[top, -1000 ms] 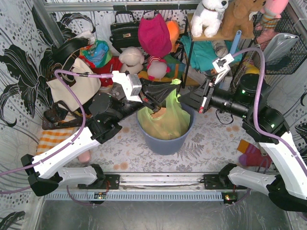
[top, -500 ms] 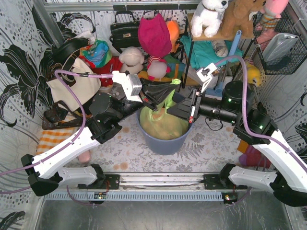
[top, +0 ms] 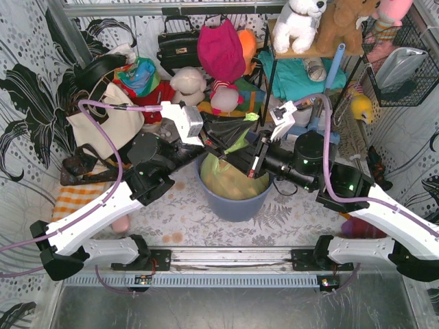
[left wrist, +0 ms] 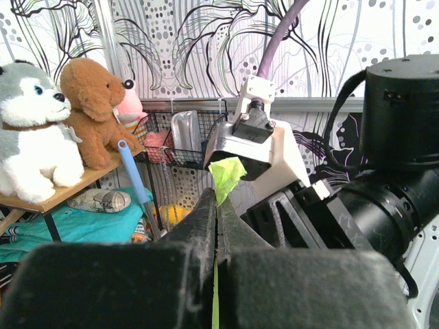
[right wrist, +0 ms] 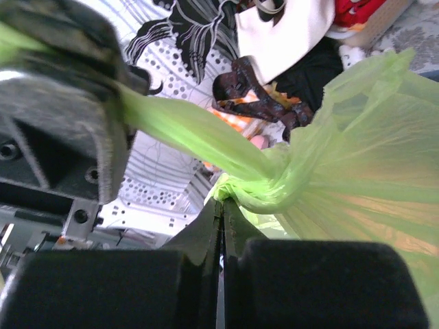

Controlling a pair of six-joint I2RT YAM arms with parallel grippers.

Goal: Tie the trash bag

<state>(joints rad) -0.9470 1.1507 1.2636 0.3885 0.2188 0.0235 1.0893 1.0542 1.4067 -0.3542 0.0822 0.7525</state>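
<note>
Top external: left hand [top: 239,135], right hand [top: 233,156] cover trash bag [top: 230,181] inside blue bin [top: 236,205].

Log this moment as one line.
left end effector: shut on trash bag strip | right end effector: shut on trash bag | bin: holds bag

Trash bag [top: 232,181] in the bin [top: 236,207] mid-table, left claw [top: 235,139] and right claw [top: 229,157] crossed above it, stuffed toys [top: 302,19] behind
</note>
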